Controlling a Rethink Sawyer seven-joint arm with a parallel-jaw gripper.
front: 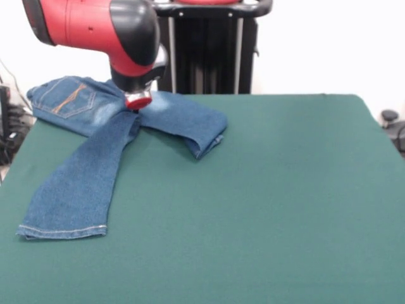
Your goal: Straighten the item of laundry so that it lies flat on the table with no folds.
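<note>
A pair of small blue denim jeans (88,171), the item of laundry, lies at the far left of the dark green table (285,209). Its waist with a stitched pocket sits at the table's far left corner and partly overhangs the edge. One leg runs straight toward the front left and ends in a hem. The other leg points right and is folded back on itself near the middle. The red and black arm comes down over the crotch, and its gripper (138,101) sits low there, touching or just above the denim. The gripper's state does not show.
The black pedestal (209,50) stands behind the table's far edge. A small dark object (389,117) sits off the right edge, and cables (9,120) hang at the left edge. Green tabletop stretches right of and in front of the jeans.
</note>
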